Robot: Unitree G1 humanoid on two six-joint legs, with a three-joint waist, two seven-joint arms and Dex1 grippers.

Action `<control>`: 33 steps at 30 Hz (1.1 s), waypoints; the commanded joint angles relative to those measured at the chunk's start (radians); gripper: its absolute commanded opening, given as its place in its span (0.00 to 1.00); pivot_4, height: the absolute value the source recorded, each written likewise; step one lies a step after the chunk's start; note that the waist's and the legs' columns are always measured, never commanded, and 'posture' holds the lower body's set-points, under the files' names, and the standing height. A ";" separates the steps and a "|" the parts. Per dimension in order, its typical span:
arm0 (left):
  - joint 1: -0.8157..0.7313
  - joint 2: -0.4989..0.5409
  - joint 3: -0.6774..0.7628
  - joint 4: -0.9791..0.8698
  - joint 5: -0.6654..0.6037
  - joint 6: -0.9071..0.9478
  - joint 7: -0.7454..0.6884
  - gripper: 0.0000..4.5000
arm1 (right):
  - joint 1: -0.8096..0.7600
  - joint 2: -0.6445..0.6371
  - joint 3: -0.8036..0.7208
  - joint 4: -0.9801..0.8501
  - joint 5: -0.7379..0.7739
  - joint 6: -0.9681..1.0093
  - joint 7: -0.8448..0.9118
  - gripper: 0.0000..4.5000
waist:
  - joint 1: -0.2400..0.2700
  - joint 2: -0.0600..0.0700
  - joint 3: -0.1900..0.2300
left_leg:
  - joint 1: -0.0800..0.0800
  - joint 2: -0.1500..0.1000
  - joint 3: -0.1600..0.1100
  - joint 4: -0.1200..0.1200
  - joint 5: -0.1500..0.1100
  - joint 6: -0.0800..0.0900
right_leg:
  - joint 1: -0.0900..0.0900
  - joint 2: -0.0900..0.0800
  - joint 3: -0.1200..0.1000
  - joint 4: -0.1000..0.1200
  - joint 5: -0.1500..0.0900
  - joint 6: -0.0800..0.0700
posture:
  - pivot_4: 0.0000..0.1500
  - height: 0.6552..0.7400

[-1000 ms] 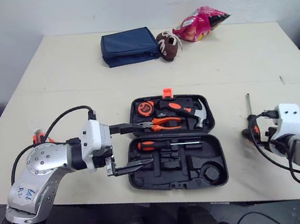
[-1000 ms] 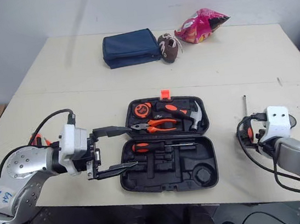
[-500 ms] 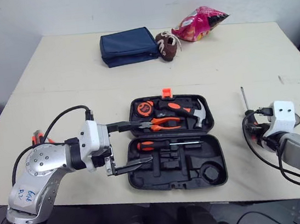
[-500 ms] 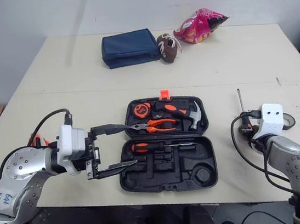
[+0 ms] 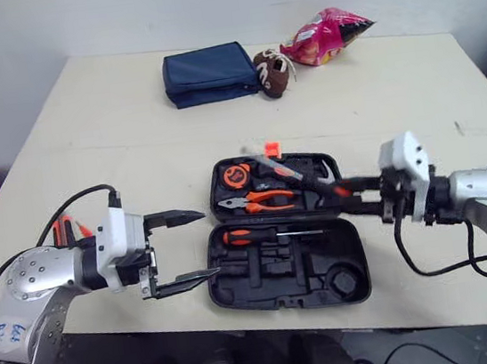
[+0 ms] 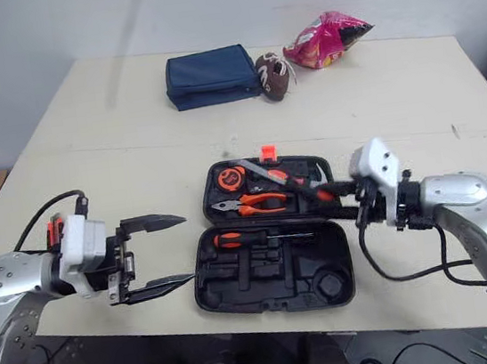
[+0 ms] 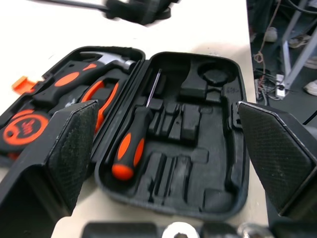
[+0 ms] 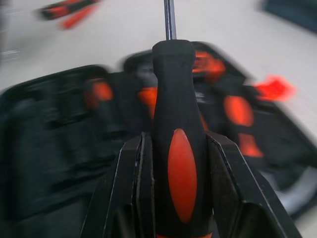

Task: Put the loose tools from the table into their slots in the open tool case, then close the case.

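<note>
The black tool case (image 5: 360, 247) lies open mid-table, with a tape measure (image 5: 236, 175), pliers (image 5: 260, 201) and a hammer (image 5: 324, 176) in its far half and an orange-handled screwdriver (image 5: 250, 234) in its near half. My right gripper (image 5: 362, 195) is shut on a second screwdriver (image 8: 176, 148) by its black-and-orange handle. It holds that tool above the case's far half, shaft (image 5: 270, 162) pointing left and away. My left gripper (image 5: 208, 243) stands open just left of the case, nothing between its fingers (image 7: 69, 144). Small orange-handled tools (image 5: 64, 228) lie behind my left arm.
A blue pouch (image 5: 210, 74), a small brown shoe (image 5: 272, 72) and a pink snack bag (image 5: 325, 35) sit at the table's far side. The table's front edge runs just below the case.
My right gripper shut on the screwdriver at the table's right, lifted it and swung it left over the case. My left gripper drew back a little from the case's edge.
</note>
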 commanded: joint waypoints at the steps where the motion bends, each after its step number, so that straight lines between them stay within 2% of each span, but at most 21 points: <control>1: 0.073 0.025 0.077 -0.017 -0.004 -0.009 -0.014 1.00 | -0.060 -0.044 0.119 -0.058 -0.057 0.004 0.127 0.23 | -0.001 0.000 0.000 | 0.000 0.000 0.000 0.000 0.000 0.000 | 0.000 -0.001 -0.001 0.000 0.000 0.000 | 1.00 1.00; 4: 0.127 0.028 0.100 -0.034 -0.001 -0.006 0.000 1.00 | -0.110 -0.040 0.226 -0.071 -0.143 0.017 0.138 0.23 | -0.003 0.000 0.000 | 0.001 0.000 0.000 0.000 0.000 0.001 | 0.000 -0.002 -0.002 0.000 0.000 0.000 | 1.00 1.00; 7: 0.138 0.027 0.105 -0.045 -0.006 -0.002 0.016 1.00 | -0.136 -0.024 0.252 -0.059 -0.180 0.021 0.130 0.23 | 0.000 0.000 0.000 | 0.000 -0.001 0.000 0.000 -0.001 0.000 | 0.000 -0.003 -0.003 0.000 0.000 0.000 | 1.00 1.00; 10: 0.149 0.027 0.104 -0.061 0.003 0.002 0.038 1.00 | -0.150 -0.062 0.315 -0.030 -0.292 -0.029 0.163 0.23 | 0.003 0.000 0.000 | 0.000 -0.002 -0.001 0.000 -0.001 0.001 | 0.000 -0.005 -0.003 0.000 0.000 0.000 | 1.00 1.00; 33: 0.173 0.016 0.093 -0.061 0.020 -0.004 0.062 1.00 | -0.113 -0.074 0.325 -0.025 -0.400 0.095 0.136 0.23 | 0.000 0.000 0.000 | 0.000 -0.002 -0.001 0.000 -0.001 0.001 | 0.001 -0.005 -0.004 -0.002 0.000 0.000 | 1.00 1.00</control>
